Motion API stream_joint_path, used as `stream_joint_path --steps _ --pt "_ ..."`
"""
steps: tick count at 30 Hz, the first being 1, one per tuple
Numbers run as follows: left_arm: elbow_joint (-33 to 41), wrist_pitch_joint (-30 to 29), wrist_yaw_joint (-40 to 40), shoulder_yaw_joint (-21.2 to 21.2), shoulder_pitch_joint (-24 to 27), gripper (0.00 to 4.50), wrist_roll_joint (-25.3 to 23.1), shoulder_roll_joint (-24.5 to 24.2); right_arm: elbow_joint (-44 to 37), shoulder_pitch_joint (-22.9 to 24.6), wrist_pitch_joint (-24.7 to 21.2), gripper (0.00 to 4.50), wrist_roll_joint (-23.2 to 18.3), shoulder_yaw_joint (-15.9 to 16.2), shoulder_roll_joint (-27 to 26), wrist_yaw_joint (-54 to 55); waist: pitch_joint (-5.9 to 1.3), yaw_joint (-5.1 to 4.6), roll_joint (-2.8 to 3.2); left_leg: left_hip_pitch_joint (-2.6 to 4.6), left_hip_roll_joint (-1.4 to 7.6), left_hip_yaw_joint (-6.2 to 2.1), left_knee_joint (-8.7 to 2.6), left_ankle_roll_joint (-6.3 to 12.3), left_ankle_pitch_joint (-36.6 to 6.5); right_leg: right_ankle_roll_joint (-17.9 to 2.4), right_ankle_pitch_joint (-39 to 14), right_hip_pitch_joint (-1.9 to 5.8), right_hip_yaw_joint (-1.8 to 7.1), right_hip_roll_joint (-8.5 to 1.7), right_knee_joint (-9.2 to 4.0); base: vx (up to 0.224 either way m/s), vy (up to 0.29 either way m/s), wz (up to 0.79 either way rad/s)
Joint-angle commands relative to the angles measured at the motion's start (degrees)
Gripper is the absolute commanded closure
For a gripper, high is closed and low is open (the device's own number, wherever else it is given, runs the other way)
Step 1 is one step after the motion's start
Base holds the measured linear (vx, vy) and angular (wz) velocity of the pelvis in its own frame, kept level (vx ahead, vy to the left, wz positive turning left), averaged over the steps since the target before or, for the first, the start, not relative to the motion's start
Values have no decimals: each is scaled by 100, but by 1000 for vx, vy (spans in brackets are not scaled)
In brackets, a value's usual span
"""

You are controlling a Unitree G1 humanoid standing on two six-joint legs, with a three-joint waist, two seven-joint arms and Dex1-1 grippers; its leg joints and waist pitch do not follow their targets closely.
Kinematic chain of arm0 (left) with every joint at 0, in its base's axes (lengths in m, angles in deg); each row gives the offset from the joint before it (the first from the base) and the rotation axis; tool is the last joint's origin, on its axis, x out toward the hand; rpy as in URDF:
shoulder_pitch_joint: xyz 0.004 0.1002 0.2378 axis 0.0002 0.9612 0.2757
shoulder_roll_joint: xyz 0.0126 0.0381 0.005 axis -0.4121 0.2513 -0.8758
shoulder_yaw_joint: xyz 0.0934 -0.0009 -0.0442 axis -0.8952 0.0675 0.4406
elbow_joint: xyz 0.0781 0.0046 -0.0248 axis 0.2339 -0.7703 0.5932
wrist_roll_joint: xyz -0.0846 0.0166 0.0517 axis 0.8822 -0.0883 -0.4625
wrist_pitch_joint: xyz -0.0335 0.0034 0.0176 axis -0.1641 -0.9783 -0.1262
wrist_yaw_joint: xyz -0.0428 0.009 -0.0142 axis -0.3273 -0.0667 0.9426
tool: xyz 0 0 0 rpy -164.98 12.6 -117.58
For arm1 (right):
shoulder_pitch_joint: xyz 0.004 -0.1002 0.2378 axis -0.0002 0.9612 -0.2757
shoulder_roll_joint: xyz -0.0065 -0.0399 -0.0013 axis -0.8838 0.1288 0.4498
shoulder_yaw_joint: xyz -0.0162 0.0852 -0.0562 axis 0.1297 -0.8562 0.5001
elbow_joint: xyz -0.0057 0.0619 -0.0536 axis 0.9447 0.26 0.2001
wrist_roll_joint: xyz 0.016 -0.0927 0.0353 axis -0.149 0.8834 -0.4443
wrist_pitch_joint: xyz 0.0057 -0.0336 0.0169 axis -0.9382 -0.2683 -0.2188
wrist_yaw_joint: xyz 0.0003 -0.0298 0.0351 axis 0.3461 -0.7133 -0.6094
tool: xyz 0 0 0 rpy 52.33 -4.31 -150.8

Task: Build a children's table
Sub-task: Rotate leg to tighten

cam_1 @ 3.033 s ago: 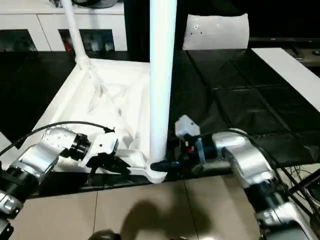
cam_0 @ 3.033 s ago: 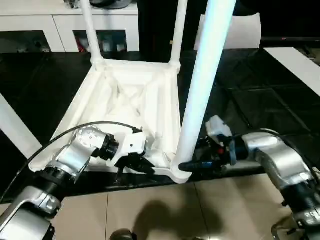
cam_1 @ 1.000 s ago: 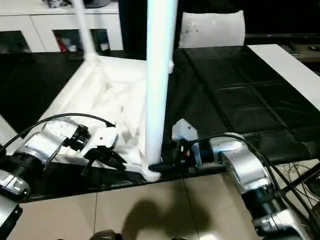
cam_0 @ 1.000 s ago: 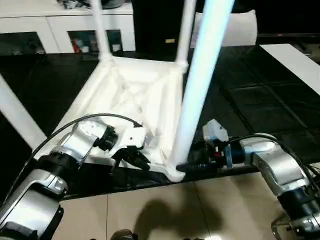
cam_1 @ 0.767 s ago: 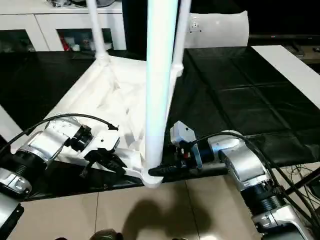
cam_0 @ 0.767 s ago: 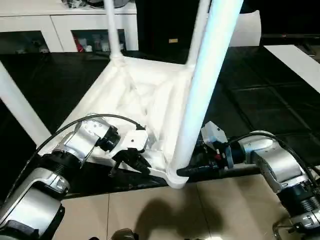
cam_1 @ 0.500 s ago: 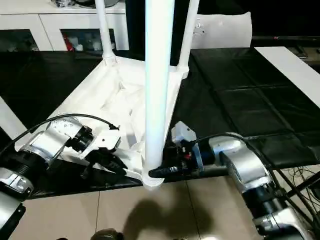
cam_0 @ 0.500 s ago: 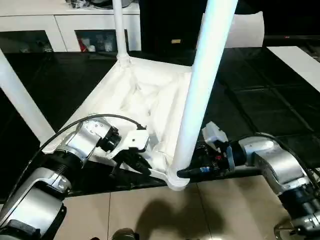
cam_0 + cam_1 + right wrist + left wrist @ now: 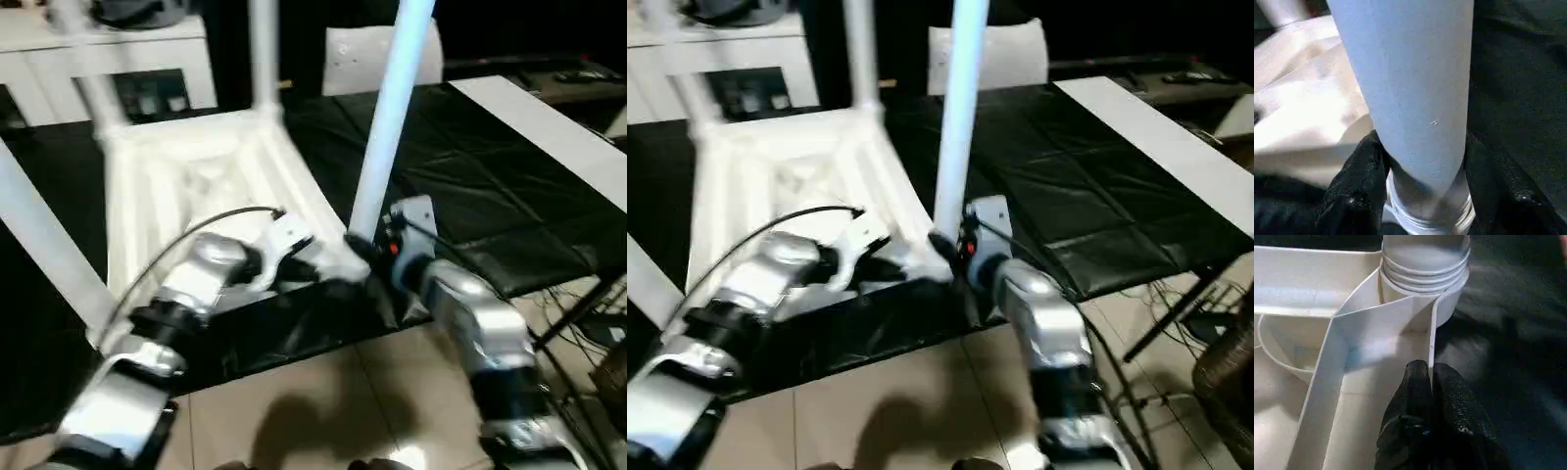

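The children's table lies upside down on a black mat, its ribbed white underside facing up. Its legs stand upright in the corner sockets. The near right leg rises from its socket. My right gripper is shut on this leg just above the socket, with one black finger on each side of the tube. My left gripper is shut on the table's thin rim wall, one finger on each side of it, right beside that socket.
A white cabinet stands behind the table. A flat white sheet leans at the back, and a white board lies at the right. The mat's front edge meets tiled floor. Cables and a wicker basket sit at the lower right.
The whole view has swung and tilted. My right gripper's fingers have closed in on the base of the near right leg. The left gripper stays shut by the corner socket.
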Motion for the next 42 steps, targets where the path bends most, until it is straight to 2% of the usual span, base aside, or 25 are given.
stream_joint_path --steps 1,3,5,6,8,9,11,13,14,15,18,19,20,21,23,25,29,30,32,34,35,39,40,41,42 --pt "243 17 -675 191 -303 450 12 300 508 -190 16 257 -78 171 -544 386 -387 13 66 75 319 -229 -445 -128 -2196 -663 -2736 180 318 -476 -512 0 0 0" --pt "307 -25 -775 227 -257 450 -5 360 656 -297 254 257 7 81 -638 567 -414 33 68 41 317 -206 -442 -80 -1928 -808 -2250 209 359 -475 -454 0 0 0" --pt "383 -61 -777 187 -201 450 -56 352 696 -326 440 201 109 92 -654 626 -441 63 55 -8 336 -175 -437 38 -1449 -1023 -1474 250 397 -460 -341 0 0 0" --pt "426 -38 -750 134 -160 450 -93 316 693 -318 551 187 135 99 -648 619 -449 69 54 -20 332 -167 -429 74 -1324 -1074 -1306 263 405 -461 -313 0 0 0" --pt "458 -3 -711 88 -126 450 -113 279 676 -301 647 178 149 110 -627 597 -479 97 37 -49 317 -145 -389 202 -946 -1198 -868 287 428 -468 -239 0 0 0" --pt "550 192 -306 -41 15 450 -97 83 368 -109 941 166 210 221 -349 225 -487 147 0 -80 296 -123 -363 377 -628 -1263 -555 299 439 -463 -183 0 0 0" --pt "579 249 -168 -77 61 450 -88 21 267 -43 1028 144 225 235 -253 113 -477 168 21 -74 304 -102 -350 504 -583 -1301 -493 300 449 -464 -177 0 0 0" --pt "615 470 236 -132 150 450 -11 -170 -73 135 1194 123 164 259 139 -342 -475 200 21 -50 327 -106 -360 540 -583 -1302 -522 296 443 -440 -169 0 0 0" --pt "615 470 236 -132 150 450 -11 -170 -73 135 1194 123 164 259 139 -342 -475 200 21 -50 327 -106 -360 540 -583 -1302 -522 296 443 -440 -169 0 0 0" --pt "605 582 420 -168 168 450 3 -247 -201 182 1202 110 113 246 280 -530 -466 215 33 -20 343 -98 -365 520 -665 -1312 -622 264 450 -440 -182 0 0 0" --pt "530 1047 1051 -311 197 450 24 -490 -551 281 1100 85 -58 256 758 -1227 -433 273 26 -4 347 -92 -393 428 -942 -1179 -1027 256 461 -429 -235 0 0 0" --pt "515 1073 1124 -332 195 450 19 -520 -593 292 1089 85 -81 266 831 -1343 -437 300 48 34 355 -87 -394 370 -1031 -1128 -1141 245 467 -427 -248 0 0 0" --pt "436 1246 1455 -473 169 450 -24 -665 -760 347 1081 85 -193 429 1206 -2024 -413 311 38 34 348 -83 -405 317 -1130 -1122 -1294 233 474 -421 -266 0 0 0" --pt "436 1246 1455 -473 169 450 -24 -665 -760 347 1081 85 -193 429 1206 -2024 -418 339 41 46 349 -80 -406 293 -1196 -1097 -1383 237 476 -428 -276 0 0 0" --pt "352 1567 1912 -634 135 450 -60 -828 -943 429 1108 85 -301 711 1683 -2935 -409 410 34 62 353 -88 -414 268 -1350 -990 -1604 240 483 -433 -310 0 0 0" --pt "356 1877 2581 -813 117 450 3 -979 -919 448 1336 85 -253 1135 2264 -4037 -419 436 20 48 357 -94 -414 266 -1347 -1017 -1551 256 484 -436 -287 0 0 0" --pt "395 2064 3237 -981 61 450 56 -1118 -971 389 1224 85 -490 1364 2601 -4932 -424 563 13 59 389 -72 -399 331 -1223 -1112 -1513 230 498 -457 -272 0 0 0" --pt "408 2096 3569 -1062 12 450 90 -1183 -976 339 1111 85 -634 1453 2732 -5351 -423 561 -58 49 396 -66 -402 339 -1184 -1117 -1500 229 497 -450 -263 0 0 0" --pt "407 2095 3654 -1078 -5 450 109 -1198 -974 325 1088 85 -672 1483 2773 -5469 -433 626 -40 57 411 -67 -391 376 -1081 -1160 -1465 226 496 -463 -228 0 0 0" --pt "384 2227 4120 -1207 -96 450 135 -1255 -846 230 1032 85 -759 1638 2917 -5944 -437 685 -40 69 415 -68 -393 352 -1060 -1168 -1489 213 492 -466 -226 0 0 0" --pt "374 2273 4202 -1239 -112 450 126 -1264 -805 207 1039 112 -765 1666 2935 -6015 -437 708 -39 66 417 -68 -394 344 -1049 -1153 -1513 214 497 -475 -233 0 0 0" --pt "330 2405 4424 -1320 -158 450 58 -1288 -499 118 1243 124 -605 1883 2969 -6354 -437 755 -72 63 409 -61 -392 270 -1091 -1095 -1692 208 497 -492 -250 0 0 0" --pt "307 2410 4438 -1312 -169 450 56 -1277 -486 114 1234 154 -611 1898 2971 -6400 -435 773 -65 66 406 -60 -393 265 -1084 -1083 -1716 203 497 -484 -248 0 0 0" --pt "306 2421 4440 -1311 -166 450 46 -1281 -512 129 1200 154 -628 1915 2977 -6434 -433 790 -27 62 413 -73 -397 245 -1097 -1062 -1743 208 498 -496 -248 0 0 0" --pt "270 2415 4448 -1303 -187 450 50 -1274 -558 149 1147 166 -684 1930 2999 -6521 -437 785 -42 58 413 -71 -398 241 -1102 -1049 -1734 212 496 -489 -249 0 0 0"
